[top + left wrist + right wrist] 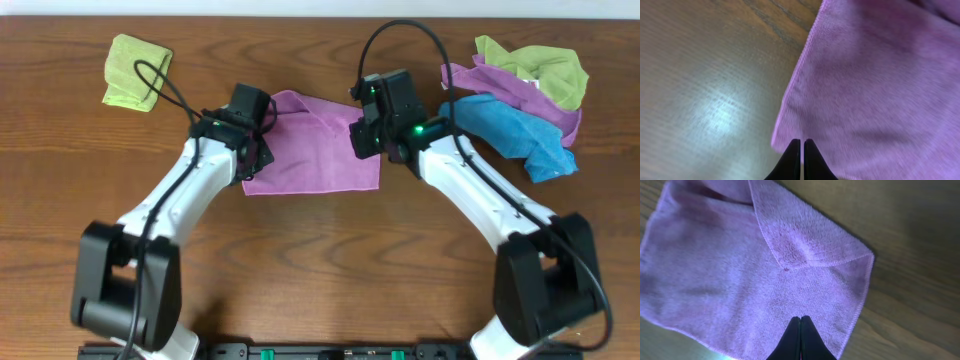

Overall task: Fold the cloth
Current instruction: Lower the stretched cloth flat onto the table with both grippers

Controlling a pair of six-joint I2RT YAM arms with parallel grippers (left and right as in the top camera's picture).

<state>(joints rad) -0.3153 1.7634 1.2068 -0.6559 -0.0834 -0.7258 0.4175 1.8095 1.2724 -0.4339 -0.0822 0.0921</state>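
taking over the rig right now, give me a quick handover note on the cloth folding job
Left gripper: shut, tips over the left edge of the purple-magenta square microfiber cloth. I cannot tell whether it pinches any fabric.
Right gripper: shut, tips above the cloth's right side, with the fabric lying flat beneath.
Cloth: spread on the wooden table between the arms, with one corner flap turned over onto it.
Done: only that corner flap.
Left: the fold itself.
Nearby: a lime-green towel at far left and a pile of green, purple and blue towels at far right, both apart from the cloth.
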